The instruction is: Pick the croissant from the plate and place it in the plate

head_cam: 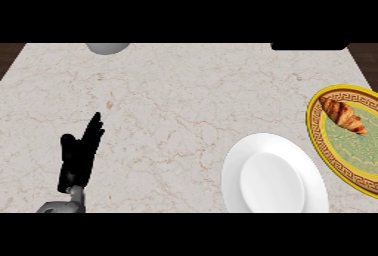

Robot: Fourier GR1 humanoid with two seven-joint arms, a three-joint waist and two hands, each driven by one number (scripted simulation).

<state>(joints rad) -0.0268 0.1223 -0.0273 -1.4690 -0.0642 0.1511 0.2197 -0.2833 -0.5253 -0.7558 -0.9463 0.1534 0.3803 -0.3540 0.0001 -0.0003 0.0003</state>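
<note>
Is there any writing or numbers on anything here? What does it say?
None: no words or numbers show anywhere.
The round green plate with a gold rim has only a maze-like border pattern, not letters.
The plain white round plate, brown croissant and beige marble counter carry no writing.

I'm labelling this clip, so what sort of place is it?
Probably a kitchen counter: a pale marbled counter top, an empty white plate, and a croissant lying on a gold-rimmed patterned plate.
</note>
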